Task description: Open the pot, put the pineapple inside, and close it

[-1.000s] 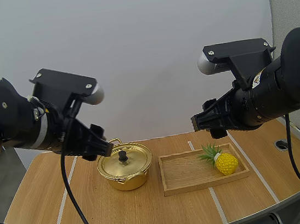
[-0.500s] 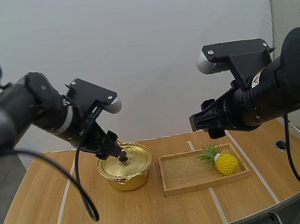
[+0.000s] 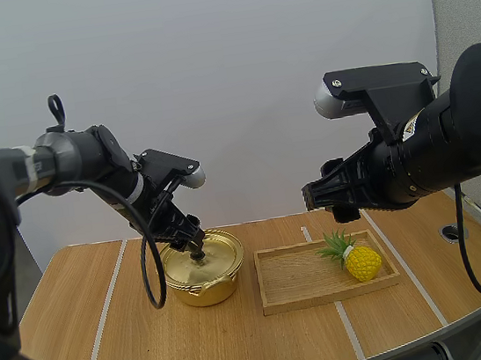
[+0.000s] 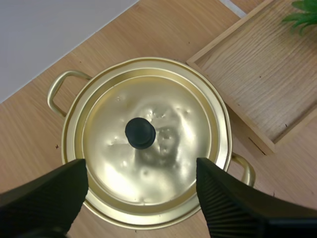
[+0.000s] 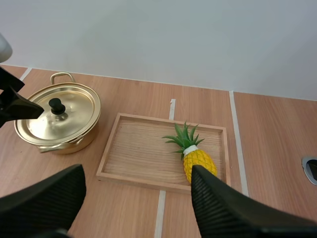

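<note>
Jaws of left gripper (image 4: 141, 168) wide apart, empty, poised over small round black knob (image 4: 140, 133) of dimpled gold metal lid (image 4: 173, 148), seated on two-handled gold pot (image 4: 57, 89) at left of pale wooden table (image 3: 245, 348). Probably light, stiff, slick: best pinched at knob, lifted straight. Further right, shallow wooden tray (image 5: 133, 153) with yellow plastic pineapple (image 5: 199, 164) at its right end. Above it right gripper (image 5: 137, 173), agape, empty.

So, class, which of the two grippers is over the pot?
The left gripper: its open fingers straddle the lid's knob. The right gripper, also open, hangs apart, toward the tray with the pineapple.
</note>
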You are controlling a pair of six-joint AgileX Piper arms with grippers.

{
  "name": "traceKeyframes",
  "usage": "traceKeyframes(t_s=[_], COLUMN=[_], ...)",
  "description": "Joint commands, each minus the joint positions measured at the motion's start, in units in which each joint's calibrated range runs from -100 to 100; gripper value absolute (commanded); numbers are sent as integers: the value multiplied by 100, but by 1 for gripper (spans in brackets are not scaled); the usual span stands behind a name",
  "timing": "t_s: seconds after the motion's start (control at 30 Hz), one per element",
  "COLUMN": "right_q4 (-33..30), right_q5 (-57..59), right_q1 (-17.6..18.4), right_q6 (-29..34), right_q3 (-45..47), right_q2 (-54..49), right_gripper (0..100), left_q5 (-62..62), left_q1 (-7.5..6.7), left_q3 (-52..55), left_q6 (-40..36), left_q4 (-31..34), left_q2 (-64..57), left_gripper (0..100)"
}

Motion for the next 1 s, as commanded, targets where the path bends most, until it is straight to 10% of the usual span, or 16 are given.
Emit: traceKeyframes(t_s=[0.0, 0.97], right_q4=[10, 10], right_q5=[0, 0], right_q1=[-23, -23], right_q6=[-22, -22], right_q3=[-35, -35], right_q2=[-6, -6], right_gripper=[100, 100], left_q5=[-151, -746], left_q1=[-114, -240], left_q3=[-201, -507], left_q6=[39, -38], left_q4=[-113, -64], left_q2=[236, 1218], left_gripper=[100, 100])
